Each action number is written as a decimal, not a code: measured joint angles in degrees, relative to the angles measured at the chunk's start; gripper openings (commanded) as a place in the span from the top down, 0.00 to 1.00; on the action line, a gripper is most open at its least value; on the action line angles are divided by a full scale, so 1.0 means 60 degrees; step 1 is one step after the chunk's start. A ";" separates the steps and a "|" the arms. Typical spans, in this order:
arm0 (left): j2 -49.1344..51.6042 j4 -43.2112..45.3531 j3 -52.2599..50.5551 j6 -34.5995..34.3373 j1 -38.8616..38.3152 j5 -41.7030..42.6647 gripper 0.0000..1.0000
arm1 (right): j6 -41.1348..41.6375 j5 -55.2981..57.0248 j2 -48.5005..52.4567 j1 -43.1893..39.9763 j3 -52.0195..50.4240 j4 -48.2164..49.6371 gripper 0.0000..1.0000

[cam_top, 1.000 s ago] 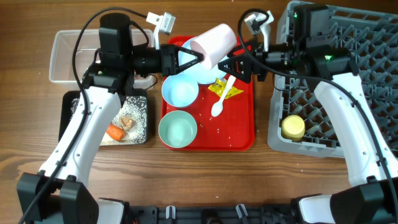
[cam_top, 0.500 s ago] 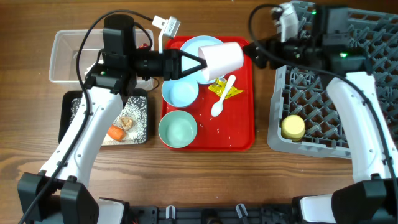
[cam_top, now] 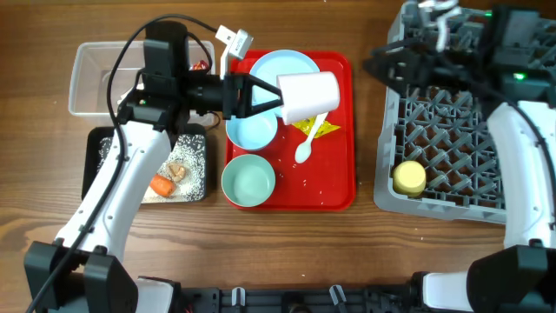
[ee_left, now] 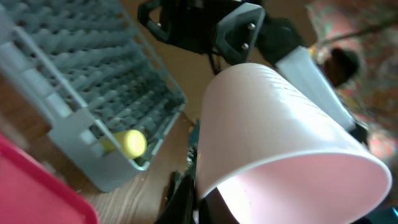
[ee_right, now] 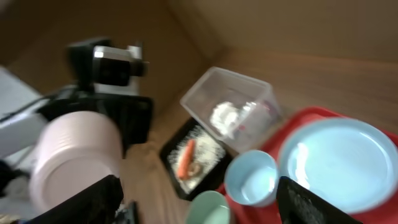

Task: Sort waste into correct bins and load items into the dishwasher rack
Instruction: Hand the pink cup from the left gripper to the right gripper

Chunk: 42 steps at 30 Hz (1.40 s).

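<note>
The small pink cup [cam_top: 308,96] hangs tipped on its side above the red tray [cam_top: 340,187], and the left gripper [cam_top: 273,95] is clamped on its rim. Under it lie a yellow snack wrapper [cam_top: 320,129] and the white spoon [cam_top: 307,146]. The pale blue plate [cam_top: 280,64] and a pale blue bowl [cam_top: 251,129] sit just beside it, and a second bowl [cam_top: 248,181] sits nearer the tray's front. The right gripper [cam_top: 388,63], fingers spread wide, is at the left edge of the dishwasher rack [cam_top: 452,122], which holds a yellow cup [cam_top: 409,178].
</note>
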 measured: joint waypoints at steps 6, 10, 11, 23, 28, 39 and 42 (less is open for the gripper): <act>0.0000 0.0044 0.0000 0.0000 0.0051 0.0627 0.96 | -0.0637 -0.1657 0.0000 0.0535 0.0000 -0.0069 0.17; 0.0000 0.0044 0.0000 0.0000 0.0051 0.0739 0.96 | -0.0867 -0.1894 0.0000 0.1545 0.0000 -0.0073 0.16; 0.0000 0.0044 0.0000 0.0000 0.0051 0.0739 0.96 | -0.0896 -0.1949 0.0000 0.1657 0.0000 -0.0069 0.16; 0.0000 0.0044 0.0000 0.0033 0.0087 0.0758 0.96 | -0.1177 -0.2415 0.0000 0.2018 0.0000 -0.0186 0.18; 0.0000 0.0044 0.0000 0.0036 0.0095 0.0688 0.96 | -0.1457 -0.2412 0.0000 0.2211 0.0000 -0.0769 0.18; 0.0000 0.0047 0.0000 0.0040 0.0091 0.0656 0.96 | -0.1679 -0.2018 0.0000 0.2677 0.0000 -0.0867 0.18; 0.0000 0.0047 0.0000 0.0040 0.0091 0.0656 0.96 | -0.1683 -0.2018 0.0000 0.2677 0.0000 -0.0867 0.18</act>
